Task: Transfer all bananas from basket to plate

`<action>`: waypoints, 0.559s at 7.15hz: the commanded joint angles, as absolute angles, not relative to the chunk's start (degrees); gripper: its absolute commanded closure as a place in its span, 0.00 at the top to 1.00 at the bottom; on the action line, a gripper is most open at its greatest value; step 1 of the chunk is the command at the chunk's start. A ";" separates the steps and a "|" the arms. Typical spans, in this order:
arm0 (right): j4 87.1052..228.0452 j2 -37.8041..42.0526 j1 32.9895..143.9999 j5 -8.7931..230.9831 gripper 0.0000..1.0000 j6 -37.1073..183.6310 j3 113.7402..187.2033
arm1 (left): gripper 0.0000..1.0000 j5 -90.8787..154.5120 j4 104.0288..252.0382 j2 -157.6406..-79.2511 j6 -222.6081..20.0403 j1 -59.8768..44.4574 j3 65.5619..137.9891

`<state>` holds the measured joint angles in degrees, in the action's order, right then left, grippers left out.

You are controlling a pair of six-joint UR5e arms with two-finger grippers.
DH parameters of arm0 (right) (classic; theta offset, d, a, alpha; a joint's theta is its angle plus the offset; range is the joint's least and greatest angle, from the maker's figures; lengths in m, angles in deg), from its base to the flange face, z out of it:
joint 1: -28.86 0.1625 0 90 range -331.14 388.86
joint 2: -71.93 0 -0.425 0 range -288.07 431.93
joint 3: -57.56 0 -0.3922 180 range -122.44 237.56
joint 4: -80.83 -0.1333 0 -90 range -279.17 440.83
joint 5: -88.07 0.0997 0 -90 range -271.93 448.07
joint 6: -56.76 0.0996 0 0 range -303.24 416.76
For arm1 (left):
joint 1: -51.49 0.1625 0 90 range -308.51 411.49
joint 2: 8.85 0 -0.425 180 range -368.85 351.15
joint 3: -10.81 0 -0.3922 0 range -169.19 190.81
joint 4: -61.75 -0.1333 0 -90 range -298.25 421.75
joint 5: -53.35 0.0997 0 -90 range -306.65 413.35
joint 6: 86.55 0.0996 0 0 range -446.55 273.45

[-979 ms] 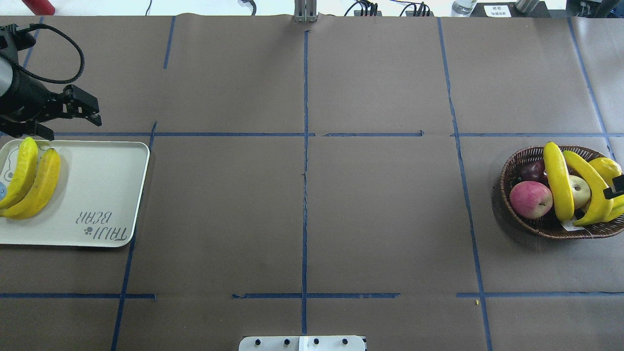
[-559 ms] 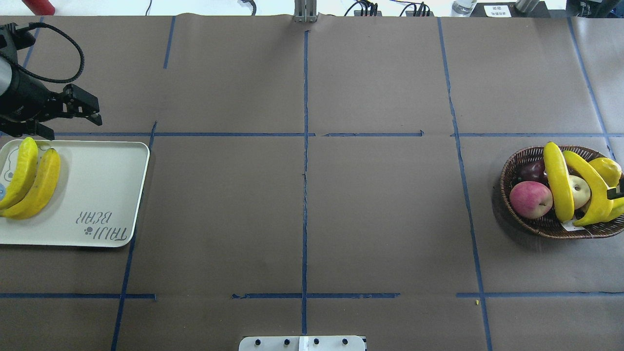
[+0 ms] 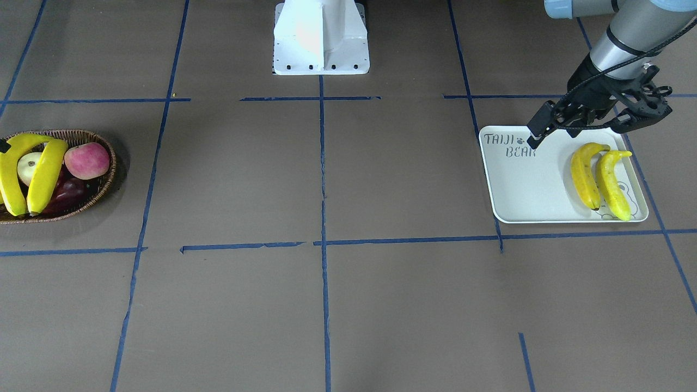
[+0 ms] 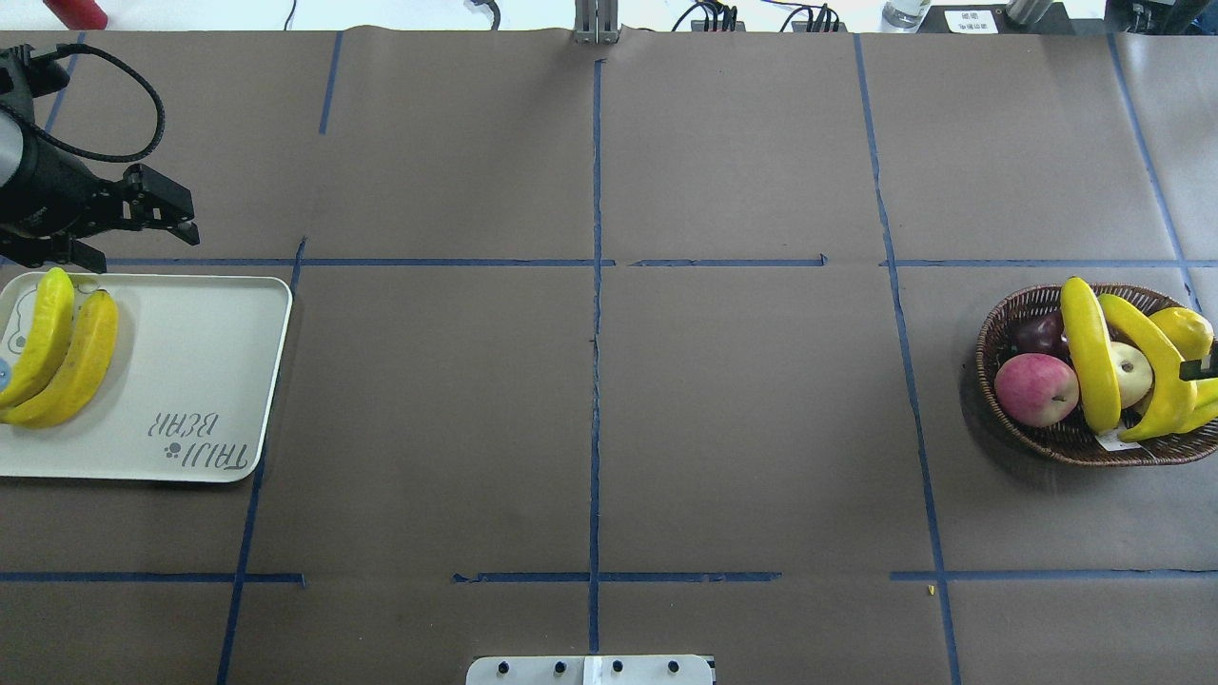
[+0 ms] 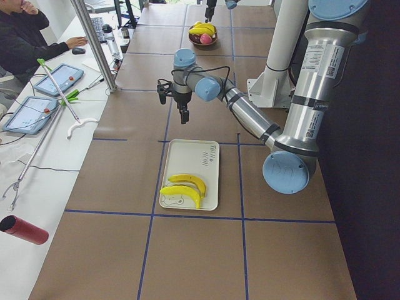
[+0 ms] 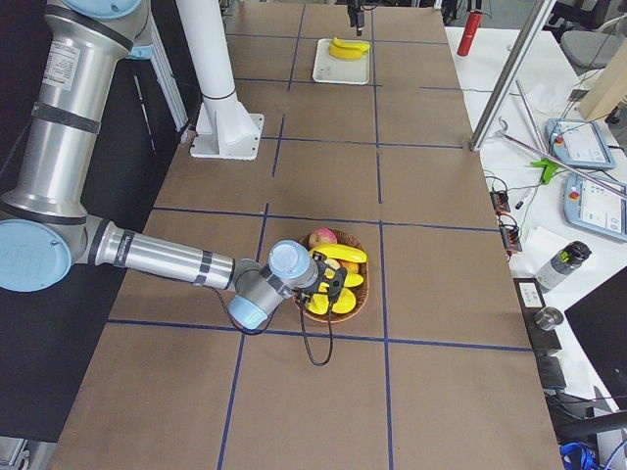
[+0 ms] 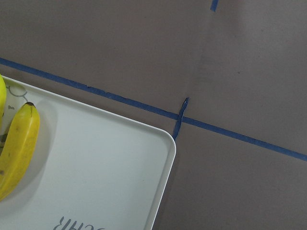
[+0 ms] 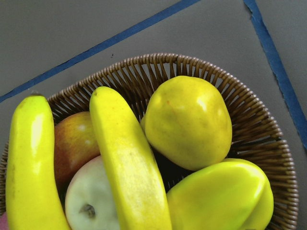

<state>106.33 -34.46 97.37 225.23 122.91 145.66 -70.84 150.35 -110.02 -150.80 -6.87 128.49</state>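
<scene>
Two bananas [image 4: 1090,352] [image 4: 1147,366] lie across the fruit in the brown wicker basket [image 4: 1009,314] at the right. In the right wrist view they show close below the camera [image 8: 29,163] [image 8: 129,167]. Two more bananas [image 4: 43,338] [image 4: 81,366] lie side by side on the white "TAIJI BEAR" plate [image 4: 190,362] at the left. My left gripper [image 3: 577,136] hangs open and empty just beyond the plate's far edge. Of my right gripper only a black tip [image 4: 1195,371] shows over the basket's right side. It is open.
The basket also holds a pink-red apple [image 4: 1035,388], a pale apple [image 4: 1132,373], a dark red fruit [image 4: 1039,333] and two yellow rounded fruits [image 8: 187,122] [image 8: 220,196]. Blue tape lines cross the brown table. The robot's white base [image 3: 320,38] stands at mid table edge.
The black part of my right gripper over the basket has come lower and turned. My left gripper has barely moved. The bananas have not moved.
</scene>
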 commanded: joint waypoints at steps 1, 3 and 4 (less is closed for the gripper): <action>105.97 -34.24 96.10 225.36 1.00 123.12 146.42 | 0.99 -70.84 150.35 -110.01 -150.80 -6.87 128.49; 105.88 -34.24 94.52 225.36 1.00 123.12 147.65 | 0.99 -70.84 150.35 -110.01 -150.80 -6.87 128.49; 105.79 -34.33 94.08 225.45 1.00 123.12 147.74 | 0.99 -70.75 150.35 -109.93 -150.80 -6.87 128.40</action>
